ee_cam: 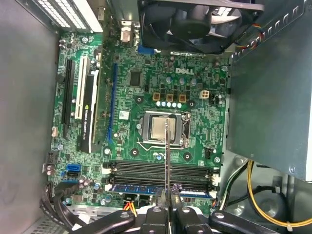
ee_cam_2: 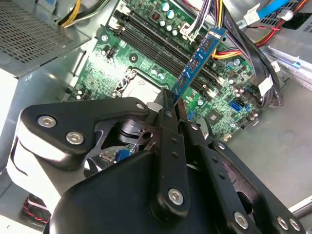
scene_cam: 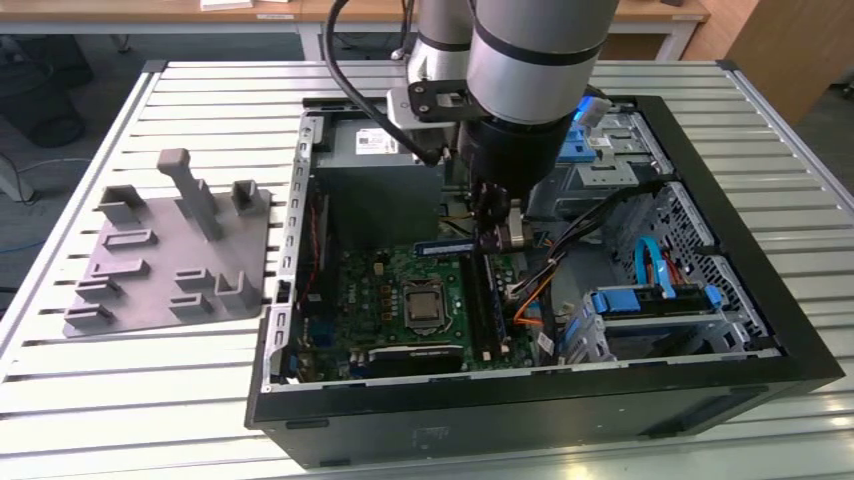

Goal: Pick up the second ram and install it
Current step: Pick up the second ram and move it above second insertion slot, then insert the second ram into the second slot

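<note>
Above the motherboard point(ee_cam: 146, 63) in the open case point(scene_cam: 534, 410), the second ram point(ee_cam_2: 199, 59) clamped in the gripper point(ee_cam_2: 171, 105)

Your arm point(scene_cam: 541, 85) is a thick silver-grey tube ringed by a black band, running into a black wrist section. A black cable point(scene_cam: 347, 75) loops down alongside it. Your gripper point(ee_cam_2: 174, 100) is matte black, built of flat linkage bars and rounded knuckle plates pinned with bright silver screws point(ee_cam_2: 175, 196), against a pale grey housing point(ee_cam_2: 27, 146).
</note>
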Controlling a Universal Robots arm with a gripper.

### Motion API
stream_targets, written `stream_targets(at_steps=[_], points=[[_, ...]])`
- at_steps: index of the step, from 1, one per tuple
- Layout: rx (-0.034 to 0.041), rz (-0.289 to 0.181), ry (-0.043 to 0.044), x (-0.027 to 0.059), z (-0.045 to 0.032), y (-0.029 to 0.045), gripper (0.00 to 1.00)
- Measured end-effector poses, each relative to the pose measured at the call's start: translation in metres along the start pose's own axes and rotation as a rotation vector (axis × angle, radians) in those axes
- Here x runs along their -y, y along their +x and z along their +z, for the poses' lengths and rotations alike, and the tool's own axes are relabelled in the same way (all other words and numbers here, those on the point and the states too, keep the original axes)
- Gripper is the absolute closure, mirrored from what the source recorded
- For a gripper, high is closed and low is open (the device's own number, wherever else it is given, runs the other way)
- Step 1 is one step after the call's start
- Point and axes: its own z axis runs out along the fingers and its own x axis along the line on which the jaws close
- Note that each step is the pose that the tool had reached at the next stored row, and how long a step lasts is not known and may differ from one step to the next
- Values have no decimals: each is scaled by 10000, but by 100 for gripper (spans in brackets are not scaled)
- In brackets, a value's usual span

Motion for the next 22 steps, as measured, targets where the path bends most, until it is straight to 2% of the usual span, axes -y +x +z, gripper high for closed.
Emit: stream_targets(at_steps=[14, 17, 22], points=[[0, 48, 1, -1, 2, 0, 86], [7, 372, 10, 0, 4, 0, 86], [19, 1249, 32, 0, 6, 0, 86]])
